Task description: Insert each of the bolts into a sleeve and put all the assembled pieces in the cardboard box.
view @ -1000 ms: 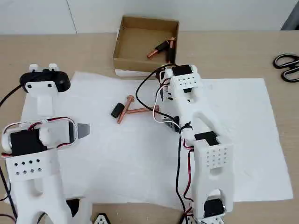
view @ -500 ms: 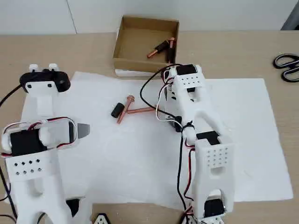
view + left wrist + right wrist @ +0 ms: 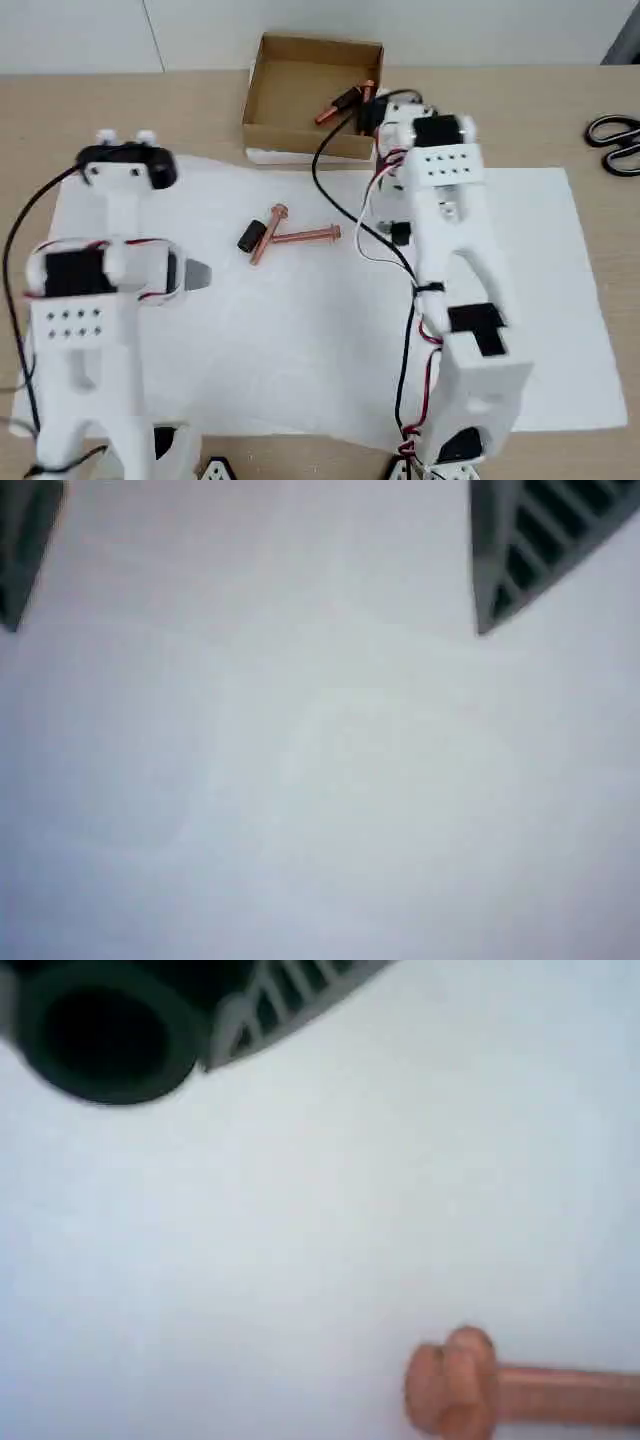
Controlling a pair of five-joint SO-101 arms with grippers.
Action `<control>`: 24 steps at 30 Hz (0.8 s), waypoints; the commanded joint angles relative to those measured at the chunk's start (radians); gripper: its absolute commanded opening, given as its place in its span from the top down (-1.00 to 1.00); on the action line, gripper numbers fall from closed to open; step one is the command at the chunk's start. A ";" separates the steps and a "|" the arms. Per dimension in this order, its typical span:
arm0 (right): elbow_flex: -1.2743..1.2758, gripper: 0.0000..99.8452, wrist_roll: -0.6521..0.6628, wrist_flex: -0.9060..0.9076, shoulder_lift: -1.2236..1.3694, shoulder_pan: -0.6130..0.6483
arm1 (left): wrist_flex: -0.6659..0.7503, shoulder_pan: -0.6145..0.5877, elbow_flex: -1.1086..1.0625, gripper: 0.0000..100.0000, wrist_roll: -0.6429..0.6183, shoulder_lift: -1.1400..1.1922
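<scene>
**Wrist views against high view.** In the right wrist view, a black sleeve is seen gripped in the right pincer, pressed against a ribbed finger. It is raised above the white paper, and its bore is turned toward the camera. A copper bolt head is seen on the paper near this pincer. In the left wrist view, the left pincer is shown wide open, with bare paper between and below its two dark fingers.

**Container.** In the high view, the cardboard box is seen behind the right pincer, which is placed over the white paper, to the right of the loose bolts. An assembled piece and a second copper bolt are held inside. The box's near right corner is partly covered by the right arm and its cables.

**Surroundings.** Between the two pincers, a loose bolt and a slanted bolt are laid crossing, with a free sleeve touching the latter. Scissors are placed on the table, well apart from both pincers.
</scene>
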State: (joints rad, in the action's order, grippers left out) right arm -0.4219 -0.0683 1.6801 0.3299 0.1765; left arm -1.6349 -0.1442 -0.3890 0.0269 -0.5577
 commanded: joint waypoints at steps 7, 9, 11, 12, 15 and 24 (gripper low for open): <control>0.161 0.99 0.020 -0.031 -0.226 -0.042 | -0.038 0.178 0.344 0.45 -0.046 0.358; 0.262 0.99 0.020 -0.094 -0.191 -0.042 | -0.054 0.195 0.372 0.45 -0.046 0.402; 0.344 0.99 0.020 -0.170 -0.160 -0.041 | -0.054 0.195 0.380 0.45 -0.046 0.416; 0.374 0.99 0.018 -0.209 -0.151 -0.041 | -0.054 0.195 0.380 0.45 -0.046 0.416; 0.437 0.99 0.018 -0.311 -0.142 -0.036 | -0.054 0.195 0.380 0.45 -0.046 0.416; 0.608 0.98 0.023 -0.527 -0.133 0.005 | -0.054 0.192 0.380 0.45 -0.046 0.416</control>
State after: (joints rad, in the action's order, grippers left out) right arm 0.1611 -0.0560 1.2075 0.2056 0.1657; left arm -1.6794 0.0430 -0.0529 -0.0130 -0.1419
